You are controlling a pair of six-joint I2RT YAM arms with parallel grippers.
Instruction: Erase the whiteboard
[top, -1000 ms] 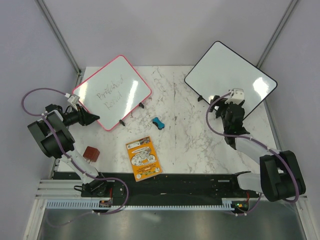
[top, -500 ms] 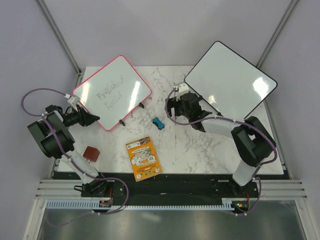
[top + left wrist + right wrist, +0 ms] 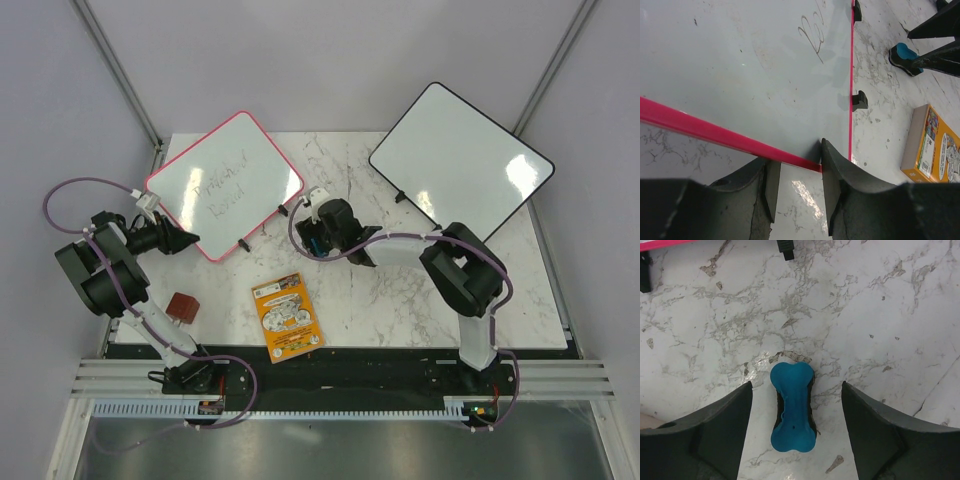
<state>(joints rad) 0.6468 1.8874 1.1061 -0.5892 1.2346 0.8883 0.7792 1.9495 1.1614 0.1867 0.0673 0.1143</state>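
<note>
Overhead: the pink-framed whiteboard (image 3: 225,185) stands far-left, your left gripper (image 3: 185,240) at its near edge. Left wrist: jaws narrow, not yet pinching the frame; a weak pinch lets it skid. Right wrist: your right gripper (image 3: 796,390) gapes astride the blue eraser (image 3: 792,412); closing off-centre could spin it away.

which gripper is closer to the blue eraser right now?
Right. The right gripper hovers directly over the eraser, fingers open either side; the left gripper is off at the whiteboard, part open at its pink frame.
</note>
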